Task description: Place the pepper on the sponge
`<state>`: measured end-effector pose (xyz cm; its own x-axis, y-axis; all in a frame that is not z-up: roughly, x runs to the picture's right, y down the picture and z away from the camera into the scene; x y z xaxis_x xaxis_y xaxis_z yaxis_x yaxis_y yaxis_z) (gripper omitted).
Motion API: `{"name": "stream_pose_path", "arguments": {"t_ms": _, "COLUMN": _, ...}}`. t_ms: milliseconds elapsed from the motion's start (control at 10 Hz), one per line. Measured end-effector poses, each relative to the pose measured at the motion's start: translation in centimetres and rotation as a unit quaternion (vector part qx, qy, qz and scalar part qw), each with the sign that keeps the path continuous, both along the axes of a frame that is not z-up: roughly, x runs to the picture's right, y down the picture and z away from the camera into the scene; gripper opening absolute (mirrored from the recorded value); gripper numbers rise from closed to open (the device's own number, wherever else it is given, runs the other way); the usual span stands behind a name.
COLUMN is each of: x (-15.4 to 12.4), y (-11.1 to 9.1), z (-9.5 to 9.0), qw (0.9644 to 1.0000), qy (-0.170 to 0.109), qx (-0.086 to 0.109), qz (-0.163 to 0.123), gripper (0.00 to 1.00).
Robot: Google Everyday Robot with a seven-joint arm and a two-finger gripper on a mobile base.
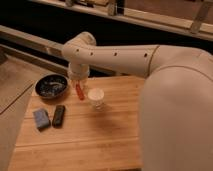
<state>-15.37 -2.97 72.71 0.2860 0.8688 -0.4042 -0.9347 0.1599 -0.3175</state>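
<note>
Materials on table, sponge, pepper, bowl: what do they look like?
table: wood, pale planked grain, matte. sponge: likely soft foam; blue-grey, rounded edges. pepper, hanging from the hand above the table between bowl and cup: smooth red-orange, maybe plastic, unsure. bowl: dark, faint sheen; ceramic or plastic, unclear.

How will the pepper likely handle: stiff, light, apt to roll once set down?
The pepper hangs from the gripper, beside the cup, without drooping: probably stiff and light. Slim and rounded, it could roll on the table; the sponge looks soft, so it may settle there, though the sponge is small.
</note>
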Motion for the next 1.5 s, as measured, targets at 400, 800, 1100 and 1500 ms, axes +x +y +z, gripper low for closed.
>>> {"name": "stream_pose_path", "arguments": {"t_ms": 400, "x": -3.9, "y": -1.4, "z": -0.5, "qw": 0.996, "qy": -0.026, "qx": 0.004, "qz": -0.085, "gripper": 0.0}}
{"name": "stream_pose_path", "arguments": {"t_ms": 800, "x": -8.8, "y": -0.1, "z": -2.6, "qw": 0.9813, "qy": -0.009, "qx": 0.018, "qz": -0.191, "gripper": 0.0}}
{"name": "stream_pose_path", "arguments": {"t_ms": 1100, "x": -8.6, "y": -0.1, "z": -2.6, "qw": 0.9808, "qy": -0.004, "qx": 0.018, "qz": -0.194, "gripper": 0.0}}
{"name": "stream_pose_path", "arguments": {"t_ms": 1500, "x": -10.0, "y": 0.2, "z": -2.8, "qw": 0.977, "qy": -0.013, "qx": 0.03, "qz": -0.211, "gripper": 0.0}}
